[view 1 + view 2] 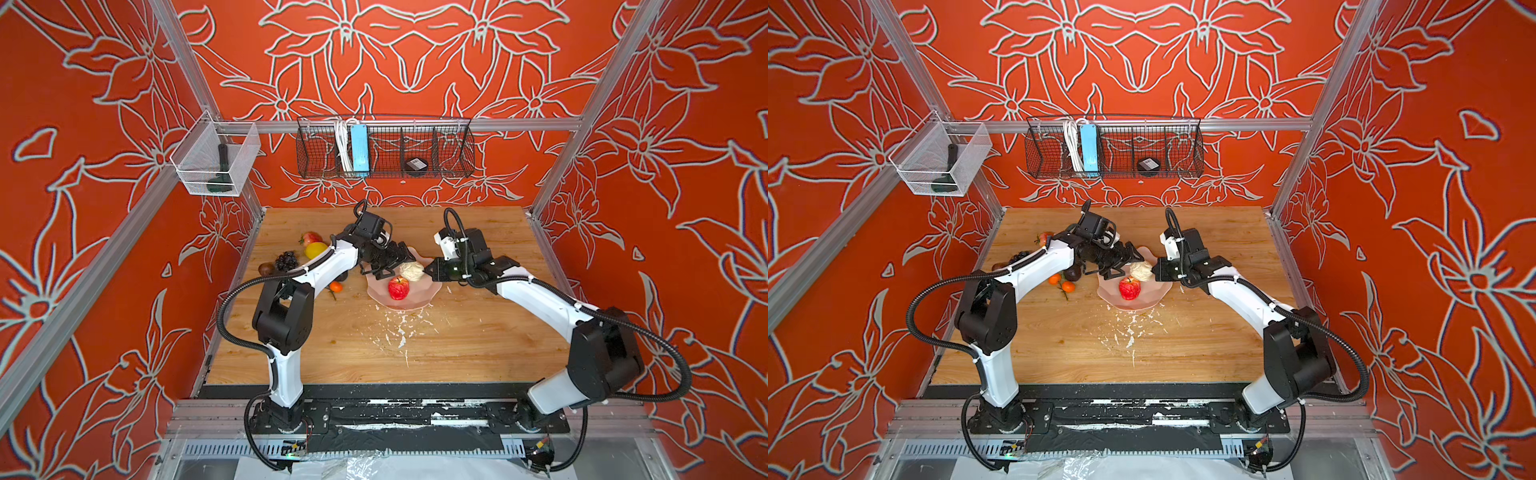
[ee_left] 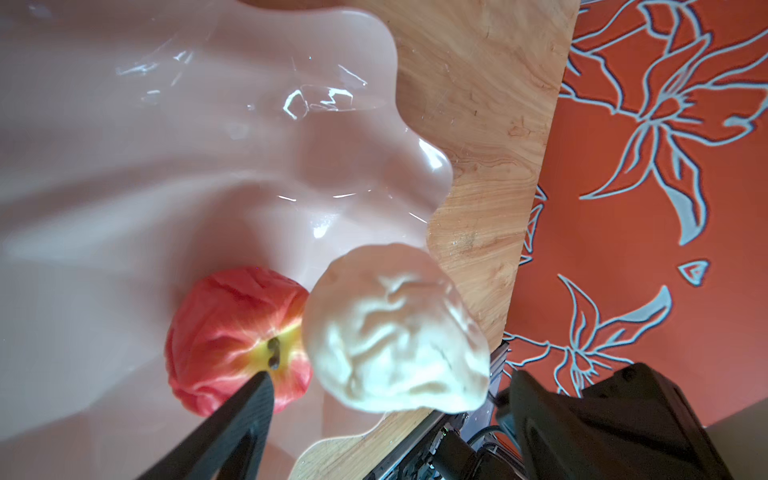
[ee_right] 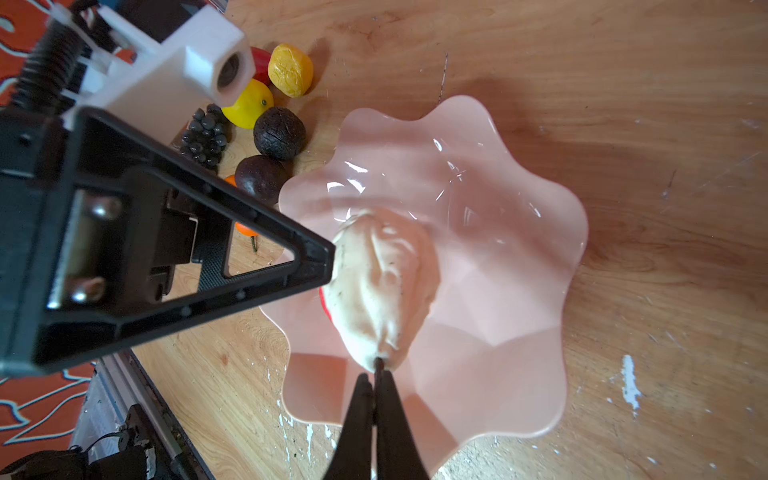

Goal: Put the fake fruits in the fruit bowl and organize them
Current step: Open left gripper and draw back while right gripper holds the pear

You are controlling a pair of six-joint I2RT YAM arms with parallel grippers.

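**Pink bowl, part filled; one fruit in transit**

Fruit bowl: shallow, wavy-rimmed, mid-table. Glossy, probably slick inside.

Loose fruits: lemons, dark avocados, grape bunch and oranges, on the wood beside the bowl, on the left arm's side.

Left gripper: jaws spread wide, empty, one finger close to the pale fruit.

Pale fruit: cream, crumpled, held over the bowl beside the apple. It looks hollow, light and easily dented, so it is best taken by the stem.

Red apple: in the bowl, likewise creased.

Right gripper: pinched fully together on the pale fruit's stem.
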